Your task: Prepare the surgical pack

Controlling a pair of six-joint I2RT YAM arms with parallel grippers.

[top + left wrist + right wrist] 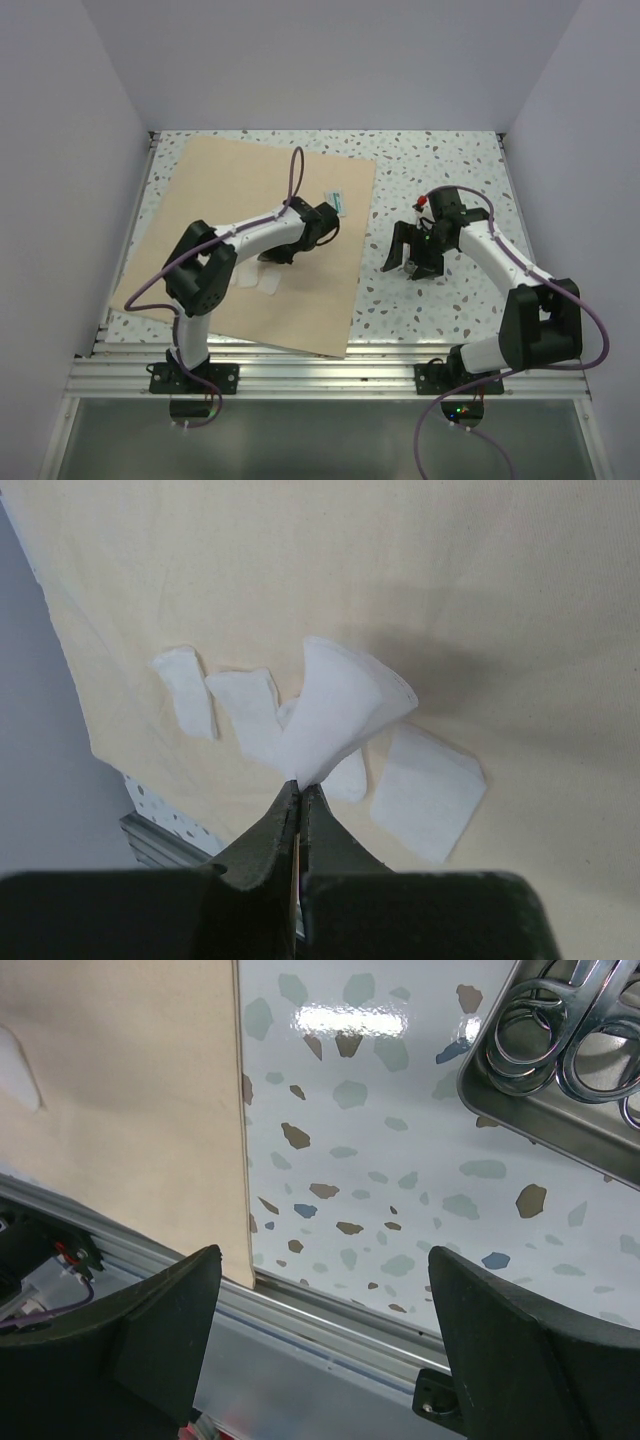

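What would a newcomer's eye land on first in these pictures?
The big tan wrap sheet on the left, where the left end effector pinches a white gauze square above loose gauze pieces. Rightward, the open right end effector hangs over speckled tabletop near a steel tray.

Pale lilac walls (330, 60) enclose a speckled white tabletop (440, 160).

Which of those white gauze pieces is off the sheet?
The folded gauze pinched in the left pincer: it stands up from the tips, while the other pieces lie flat on the sheet.
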